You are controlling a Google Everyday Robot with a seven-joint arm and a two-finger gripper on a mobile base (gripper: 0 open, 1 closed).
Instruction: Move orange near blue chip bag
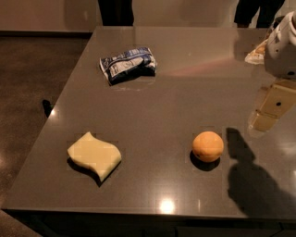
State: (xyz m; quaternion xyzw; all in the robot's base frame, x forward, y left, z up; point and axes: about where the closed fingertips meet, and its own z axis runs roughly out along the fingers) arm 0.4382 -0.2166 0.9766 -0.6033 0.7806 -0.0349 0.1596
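The orange (207,146) sits on the grey table (175,92), right of centre and towards the front. The blue chip bag (128,64), dark blue with white patches, lies at the back left of the table, far from the orange. My gripper (264,119) hangs above the table at the right edge of the camera view, to the right of the orange and a little behind it, apart from it. It holds nothing that I can see. Its shadow falls on the table just right of the orange.
A pale yellow wavy-edged sponge (94,155) lies at the front left of the table. A pale finger of my gripper shows at the back right, partly hidden by my arm. Dark legs of people (115,11) stand behind the table's far edge.
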